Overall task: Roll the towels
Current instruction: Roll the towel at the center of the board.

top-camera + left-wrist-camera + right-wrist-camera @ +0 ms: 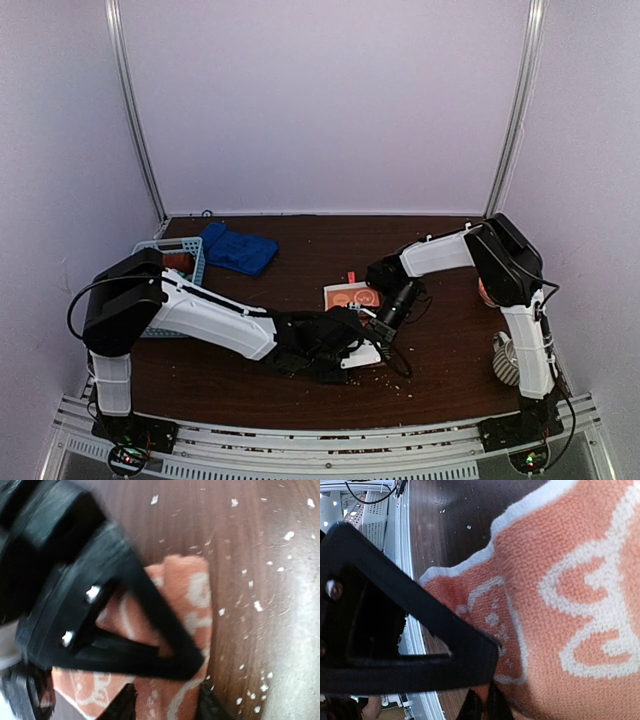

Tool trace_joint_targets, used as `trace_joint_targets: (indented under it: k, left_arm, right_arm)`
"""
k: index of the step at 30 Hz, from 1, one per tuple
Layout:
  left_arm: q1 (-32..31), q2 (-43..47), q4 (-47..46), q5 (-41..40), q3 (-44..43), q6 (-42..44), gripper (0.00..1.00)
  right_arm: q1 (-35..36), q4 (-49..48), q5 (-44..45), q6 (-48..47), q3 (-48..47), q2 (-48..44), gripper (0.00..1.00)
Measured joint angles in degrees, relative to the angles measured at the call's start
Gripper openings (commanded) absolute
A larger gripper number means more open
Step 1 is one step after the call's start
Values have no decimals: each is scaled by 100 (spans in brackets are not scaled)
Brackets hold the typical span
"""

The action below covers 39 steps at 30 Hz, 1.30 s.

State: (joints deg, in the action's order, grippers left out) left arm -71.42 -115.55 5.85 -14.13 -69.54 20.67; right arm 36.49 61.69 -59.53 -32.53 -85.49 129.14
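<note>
At table (300, 262) centre, R tool (487, 682) clenched on orange towel (570, 605); L tool (180, 687) over it, grip unclear.

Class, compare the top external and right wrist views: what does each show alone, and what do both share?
Top external only: the blue towel, the light blue basket, both whole arms. Right wrist only: the orange towel's cloth up close, pinched by the right end effector. Both: that towel and the brown table.
</note>
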Motion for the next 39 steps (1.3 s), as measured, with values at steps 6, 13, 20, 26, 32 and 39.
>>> trace_joint_targets:
  k: [6, 13, 20, 26, 32, 39]
  left_arm:
    - [-17, 520, -221, -289, 691, -74, 39]
    - [-76, 684, -232, 13, 800, 192, 30]
    - [-81, 297, -101, 278, 273, 308, 30]
    - [-81, -66, -87, 125, -24, 452, 26]
    - [-105, -240, 52, -175, -258, 455, 26]
    - [-125, -293, 57, -280, -315, 304, 18]
  right_arm:
    - [-48, 4, -116, 345, -59, 114, 0]
    - [-149, 186, -417, 509, -155, 323, 0]
    - [-160, 238, -468, 507, -181, 363, 0]
    - [-164, 273, -476, 435, -199, 376, 0]
    - [-195, 350, -442, 291, -234, 378, 0]
    - [-273, 584, -313, -31, -343, 350, 13]
